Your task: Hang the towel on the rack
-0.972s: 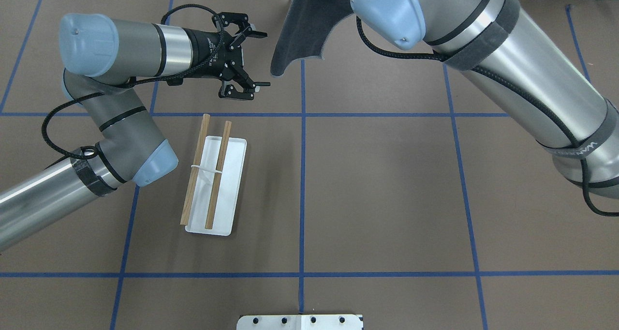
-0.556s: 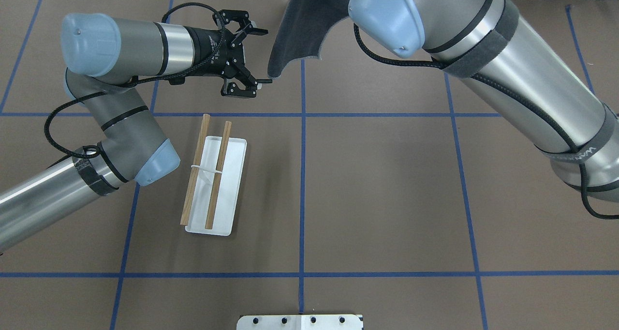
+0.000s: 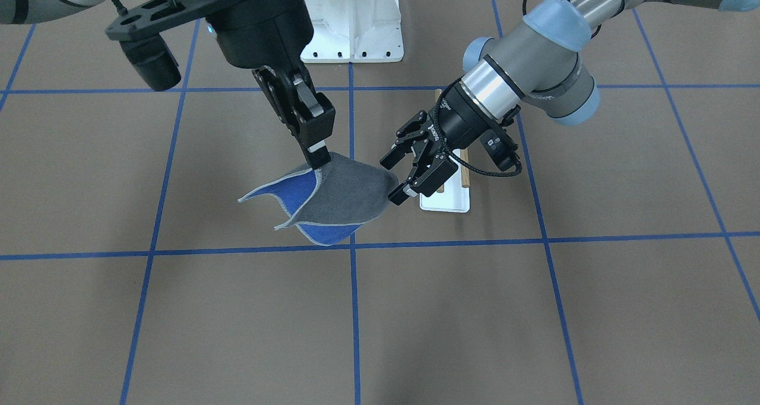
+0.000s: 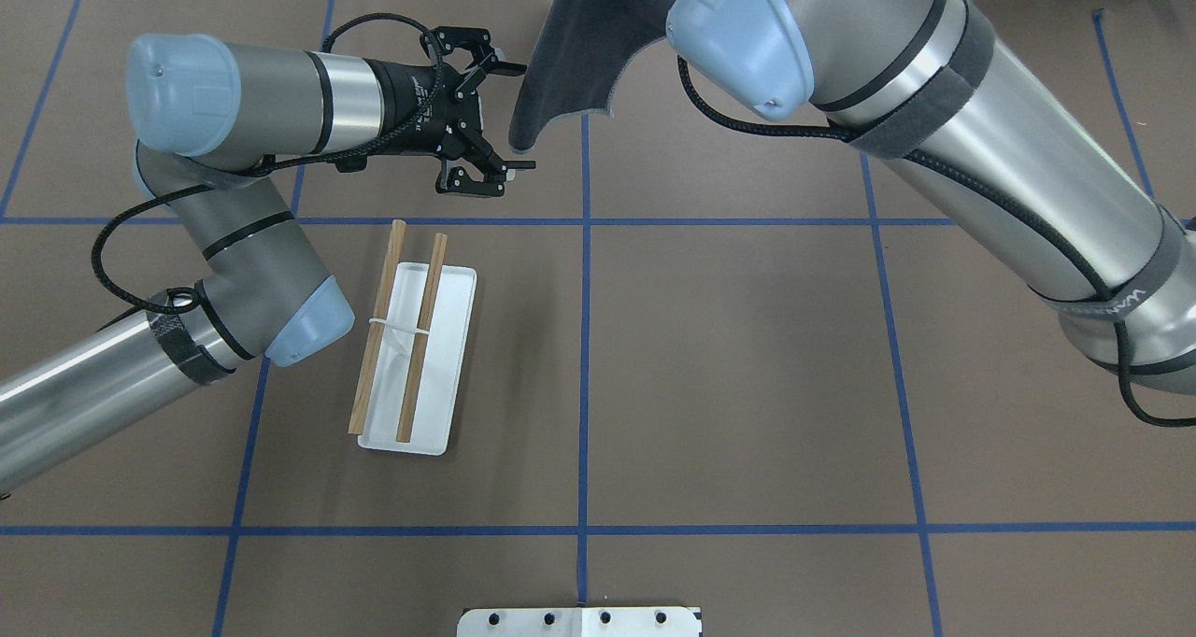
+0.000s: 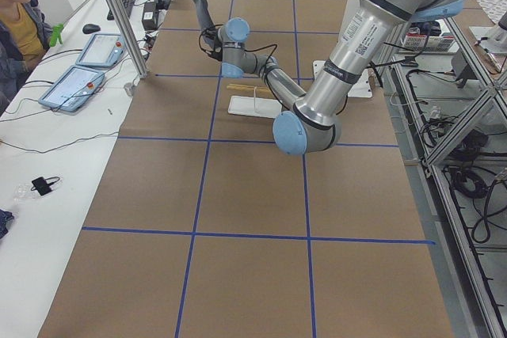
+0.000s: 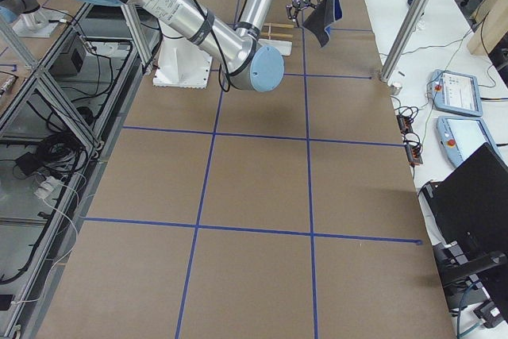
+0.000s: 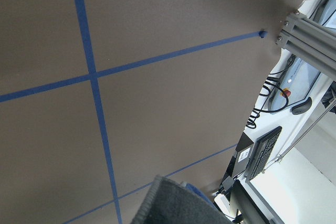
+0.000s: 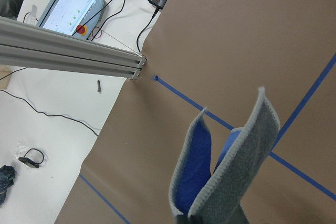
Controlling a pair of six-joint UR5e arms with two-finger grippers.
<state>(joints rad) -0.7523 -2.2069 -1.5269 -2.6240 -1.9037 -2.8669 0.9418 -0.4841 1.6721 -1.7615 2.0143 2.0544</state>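
Observation:
The towel [image 3: 341,197], grey with a blue underside, hangs in the air by one corner from my right gripper [image 3: 319,155], which is shut on it. It also shows at the far edge of the overhead view [image 4: 579,49] and in the right wrist view [image 8: 231,182]. My left gripper [image 4: 517,114] is open, lying sideways, with the towel's hanging lower corner between its fingers; it also shows in the front view [image 3: 399,176]. The rack [image 4: 416,357], a white base with two wooden dowels, stands on the table behind and below the left gripper, apart from the towel.
The large white bolted pedestal [image 3: 350,19] stands at the robot's side of the table. Blue tape lines cross the brown table cover. An operator [image 5: 20,17] and tablets [image 5: 75,85] are on the far side, with an aluminium post [image 5: 119,13].
My left gripper has moved toward the towel, so the towel's lower corner now lies between its open fingers. The right arm with the towel has shifted slightly toward the left gripper.

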